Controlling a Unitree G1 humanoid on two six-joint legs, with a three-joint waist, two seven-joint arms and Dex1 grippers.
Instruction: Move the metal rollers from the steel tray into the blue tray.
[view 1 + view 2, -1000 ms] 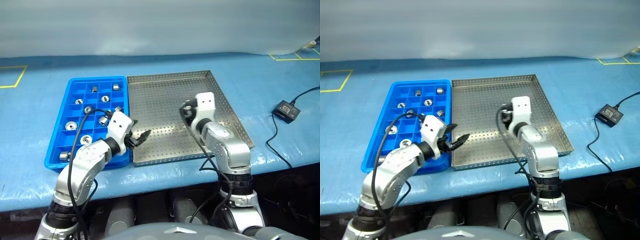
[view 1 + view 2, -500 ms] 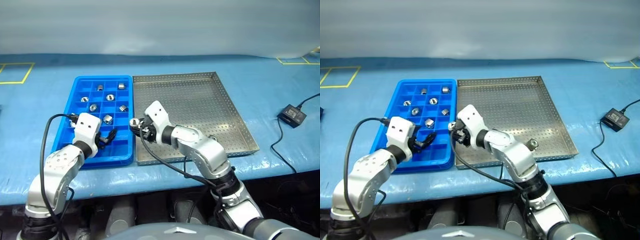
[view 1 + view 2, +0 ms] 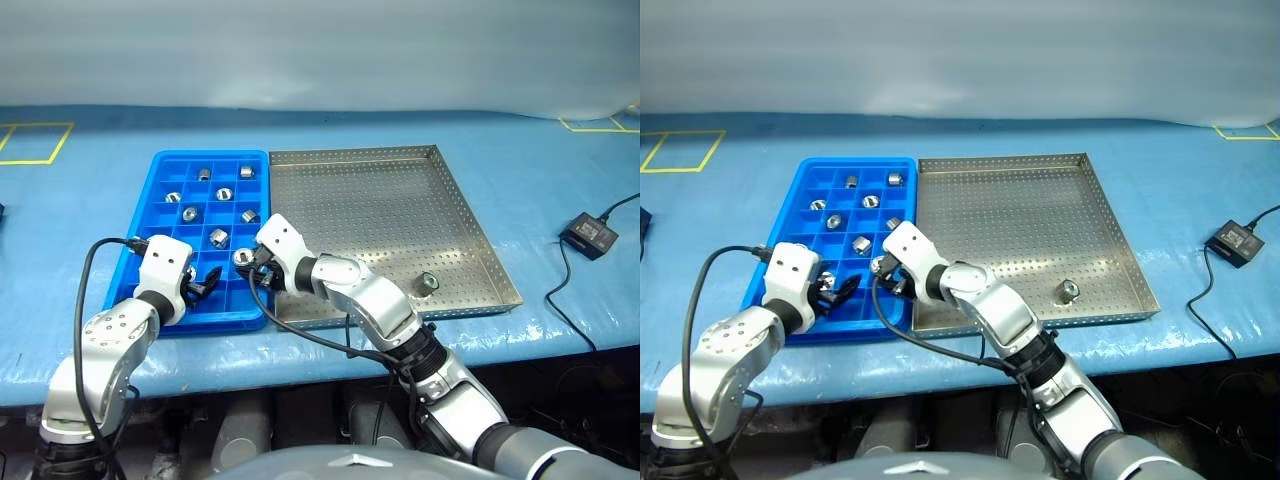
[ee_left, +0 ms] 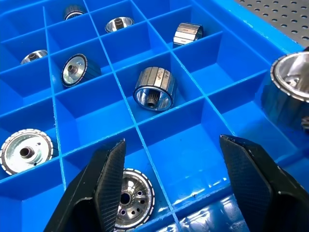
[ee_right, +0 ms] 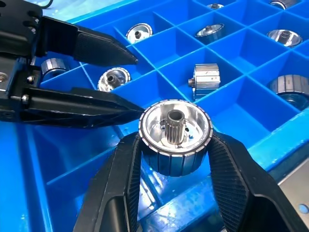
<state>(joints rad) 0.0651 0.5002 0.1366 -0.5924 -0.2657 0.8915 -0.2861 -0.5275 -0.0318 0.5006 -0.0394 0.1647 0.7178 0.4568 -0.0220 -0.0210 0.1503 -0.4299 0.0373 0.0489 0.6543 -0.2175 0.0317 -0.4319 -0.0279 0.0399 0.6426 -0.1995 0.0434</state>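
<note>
Since a second ago my right gripper [image 5: 175,159] has swung from the silvery perforated steel tray [image 3: 380,210] across to the bright blue compartmented plastic tray [image 3: 160,200], its fingers clamped on a shiny ribbed metal roller [image 5: 175,135] above an empty near cell, ready to drop. My left gripper [image 4: 176,181] has pulled aside, fingers spread and empty, giving room. One roller [image 3: 427,283] remains in the steel tray.

Silver-grey arms, white wrist housings, black ridged pincer fingers [image 5: 231,179], looped black cables; screws seemingly present.
</note>
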